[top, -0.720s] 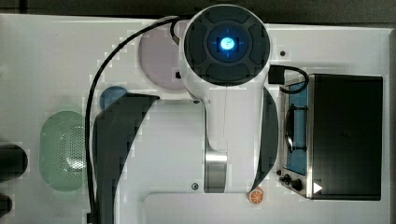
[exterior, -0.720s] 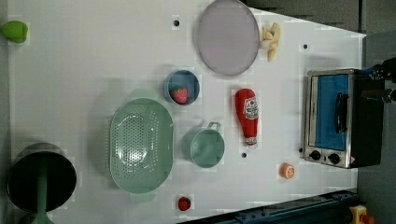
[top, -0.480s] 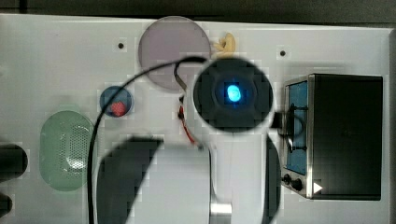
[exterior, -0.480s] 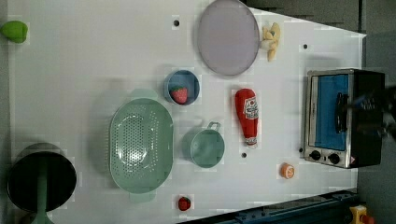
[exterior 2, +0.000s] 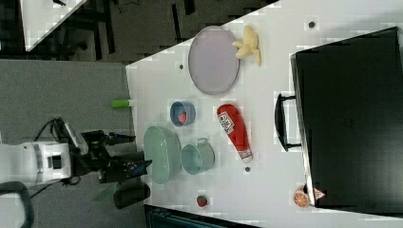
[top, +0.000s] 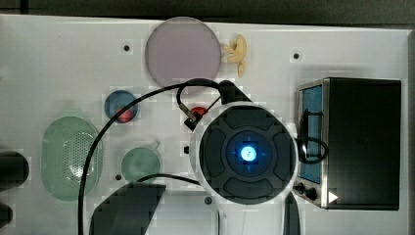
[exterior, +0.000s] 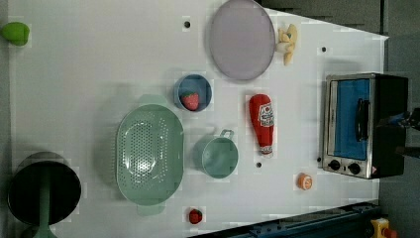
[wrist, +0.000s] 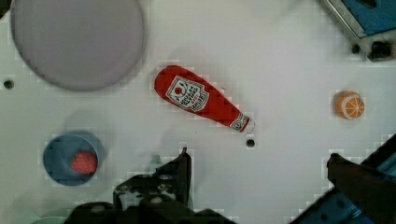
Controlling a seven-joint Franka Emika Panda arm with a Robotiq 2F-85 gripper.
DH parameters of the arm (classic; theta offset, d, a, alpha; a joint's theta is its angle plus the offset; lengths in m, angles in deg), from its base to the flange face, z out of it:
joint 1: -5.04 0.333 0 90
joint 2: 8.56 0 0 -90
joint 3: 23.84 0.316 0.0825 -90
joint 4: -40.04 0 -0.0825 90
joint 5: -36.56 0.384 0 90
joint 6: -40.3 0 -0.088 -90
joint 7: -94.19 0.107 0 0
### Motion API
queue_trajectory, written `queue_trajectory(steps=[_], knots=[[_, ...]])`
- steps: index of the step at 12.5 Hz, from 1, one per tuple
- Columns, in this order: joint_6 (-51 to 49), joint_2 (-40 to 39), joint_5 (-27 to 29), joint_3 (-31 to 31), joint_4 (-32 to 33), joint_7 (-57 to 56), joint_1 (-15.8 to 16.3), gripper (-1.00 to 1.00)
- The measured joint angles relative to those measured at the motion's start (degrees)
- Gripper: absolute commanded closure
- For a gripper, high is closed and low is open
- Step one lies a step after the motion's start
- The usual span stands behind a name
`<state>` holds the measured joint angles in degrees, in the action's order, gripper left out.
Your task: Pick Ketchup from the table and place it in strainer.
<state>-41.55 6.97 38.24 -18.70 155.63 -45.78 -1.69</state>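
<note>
Approaching, you are hovering the wide-apart pincer over the slim red ketchup bottle lying on the white bench; descend next.

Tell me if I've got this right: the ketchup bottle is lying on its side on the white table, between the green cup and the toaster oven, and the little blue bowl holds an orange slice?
Nearly. The blue bowl holds a strawberry, not an orange slice; the left view shows it. The rest stands: the ketchup bottle lies on its side on the white table, between the green cup and the toaster oven.
</note>
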Motion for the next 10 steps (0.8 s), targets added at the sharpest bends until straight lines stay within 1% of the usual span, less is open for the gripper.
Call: queue_trajectory(steps=[3, 5, 9, 10], knots=[[5.31, -1.37, 0.0, 0.28, 7.39, -10.33, -0.32, -1.0], [9.96, -3.13, -0.22, 1.53, 12.42, -18.61, -1.26, -1.0], [22.0, -5.2, 0.03, 2.71, 22.05, -34.33, -1.29, -1.0], [24.69, -5.43, 0.14, 3.02, 23.5, -37.86, -1.21, -1.0]])
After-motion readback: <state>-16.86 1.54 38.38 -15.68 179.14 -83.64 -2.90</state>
